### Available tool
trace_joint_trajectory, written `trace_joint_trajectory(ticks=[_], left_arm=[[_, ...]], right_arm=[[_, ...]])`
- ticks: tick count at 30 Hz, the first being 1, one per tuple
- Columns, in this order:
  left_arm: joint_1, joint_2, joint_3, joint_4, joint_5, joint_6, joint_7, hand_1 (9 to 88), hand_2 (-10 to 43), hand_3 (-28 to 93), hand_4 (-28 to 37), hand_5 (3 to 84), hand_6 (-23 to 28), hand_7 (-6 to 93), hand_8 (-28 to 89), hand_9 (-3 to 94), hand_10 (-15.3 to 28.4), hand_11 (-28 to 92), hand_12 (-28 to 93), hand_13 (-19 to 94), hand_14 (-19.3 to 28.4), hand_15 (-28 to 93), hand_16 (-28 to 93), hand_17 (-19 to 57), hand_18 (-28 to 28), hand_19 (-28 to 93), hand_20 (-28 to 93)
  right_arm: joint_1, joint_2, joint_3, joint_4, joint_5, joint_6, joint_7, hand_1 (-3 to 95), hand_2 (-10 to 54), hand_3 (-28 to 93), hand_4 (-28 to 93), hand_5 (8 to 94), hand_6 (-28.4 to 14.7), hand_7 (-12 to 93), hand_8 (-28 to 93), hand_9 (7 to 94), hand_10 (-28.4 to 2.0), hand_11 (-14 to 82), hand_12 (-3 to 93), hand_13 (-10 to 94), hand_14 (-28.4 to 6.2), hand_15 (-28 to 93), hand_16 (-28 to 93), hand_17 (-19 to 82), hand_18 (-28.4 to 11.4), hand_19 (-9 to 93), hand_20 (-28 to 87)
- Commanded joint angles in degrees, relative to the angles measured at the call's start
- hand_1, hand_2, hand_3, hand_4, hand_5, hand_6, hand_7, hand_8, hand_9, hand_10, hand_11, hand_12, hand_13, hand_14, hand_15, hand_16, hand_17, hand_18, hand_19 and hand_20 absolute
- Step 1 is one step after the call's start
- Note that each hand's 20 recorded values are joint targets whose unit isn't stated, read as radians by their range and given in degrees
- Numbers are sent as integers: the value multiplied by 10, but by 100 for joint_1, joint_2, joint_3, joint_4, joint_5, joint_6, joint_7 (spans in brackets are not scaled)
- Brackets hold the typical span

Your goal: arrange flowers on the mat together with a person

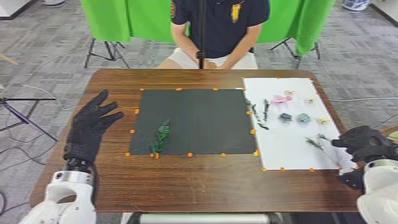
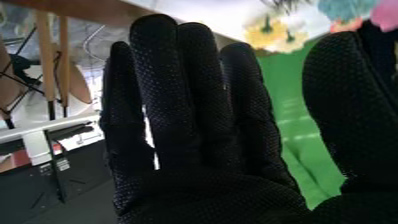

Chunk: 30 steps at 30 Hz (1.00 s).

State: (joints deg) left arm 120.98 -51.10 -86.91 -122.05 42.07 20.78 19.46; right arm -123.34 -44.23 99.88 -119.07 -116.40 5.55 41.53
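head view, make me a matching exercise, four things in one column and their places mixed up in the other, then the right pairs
Things:
1. green sprig
2. pink flower
3. left hand
4. right hand

Places:
A. lying on the white mat
B. by the white mat's right edge
C. lying on the dark mat
D. to the left of the dark mat

Right pairs: 1-C, 2-A, 3-D, 4-B

a green cloth [image 1: 120, 22] hangs beyond the table [image 1: 178, 187].
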Motion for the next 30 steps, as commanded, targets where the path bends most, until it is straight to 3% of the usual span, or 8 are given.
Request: trace_joint_trajectory(ticks=[1, 2, 8, 14, 15, 17, 26, 30], left_arm=[[5, -31, -1, 5, 19, -27, -47, 244, 73, 792, -282, 334, 52, 132, -108, 334, 171, 245, 70, 272, 248, 490, -93, -85, 223, 469, 145], [2, 10, 17, 8, -19, -1, -3, 245, 73, 792, -282, 334, 52, 132, -108, 334, 171, 246, 70, 272, 248, 490, -93, -85, 223, 469, 145], [37, -28, -8, -6, 8, -10, -18, 245, 73, 793, -281, 334, 52, 132, -108, 334, 171, 246, 70, 272, 248, 491, -93, -85, 223, 469, 145], [7, -64, -27, 8, 50, -51, -44, 246, 73, 792, -282, 334, 52, 133, -108, 334, 172, 246, 70, 272, 248, 491, -93, -85, 223, 469, 145], [35, -31, -17, -3, 1, -12, 5, 246, 73, 792, -282, 334, 52, 133, -108, 334, 172, 246, 70, 272, 248, 491, -93, -85, 223, 469, 145], [18, -57, -30, 1, 40, -43, -38, 245, 72, 792, -282, 334, 52, 133, -108, 334, 172, 246, 71, 272, 248, 491, -93, -85, 223, 469, 145], [87, -110, -121, -27, 81, -57, -66, 246, 71, 793, -282, 333, 51, 134, -108, 333, 172, 244, 70, 272, 249, 492, -93, -85, 223, 469, 145], [116, -77, -148, -41, 64, -28, -45, 246, 71, 794, -282, 333, 51, 134, -108, 333, 172, 243, 71, 272, 249, 492, -93, -85, 224, 470, 145]], right_arm=[[-48, 74, -193, 142, -448, -175, 98, 341, -78, 737, -224, 607, -8, 167, -125, 689, -147, 287, 158, 662, -133, 561, 121, 279, -244, 743, 80], [-57, 85, -222, 146, -540, -186, 98, 342, -78, 736, -224, 618, -6, 171, -124, 692, -147, 287, 158, 663, -133, 562, 121, 280, -244, 743, 80], [165, 215, -665, 375, -1323, -288, 204, 378, -92, 722, -221, 691, 7, 174, -124, 731, -133, 284, 162, 687, -124, 552, 127, 293, -241, 751, 77], [448, 351, -1059, 563, -1626, -244, 282, 505, -95, 617, -251, 790, 16, 168, -16, 801, -113, 273, 183, 740, -95, 543, 156, 331, -221, 774, 69], [540, 377, -1154, 599, -1696, -222, 303, 516, -95, 611, -255, 805, 19, 167, -10, 818, -110, 268, 196, 750, -90, 543, 162, 340, -217, 781, 68], [568, 388, -1194, 592, -1798, -167, 353, 536, -95, 610, -264, 836, 24, 171, 1, 852, -105, 268, 214, 773, -79, 547, 170, 375, -189, 785, 63], [388, 423, -704, 36, -1784, 35, 136, 549, -95, 630, -270, 867, 22, 172, 21, 885, -99, 280, 233, 802, -72, 556, 183, 392, -178, 794, 63], [591, 378, -666, -406, -1377, 39, -87, 546, -95, 642, -263, 869, 19, 171, 32, 890, -99, 281, 243, 804, -72, 559, 188, 389, -179, 803, 65]])
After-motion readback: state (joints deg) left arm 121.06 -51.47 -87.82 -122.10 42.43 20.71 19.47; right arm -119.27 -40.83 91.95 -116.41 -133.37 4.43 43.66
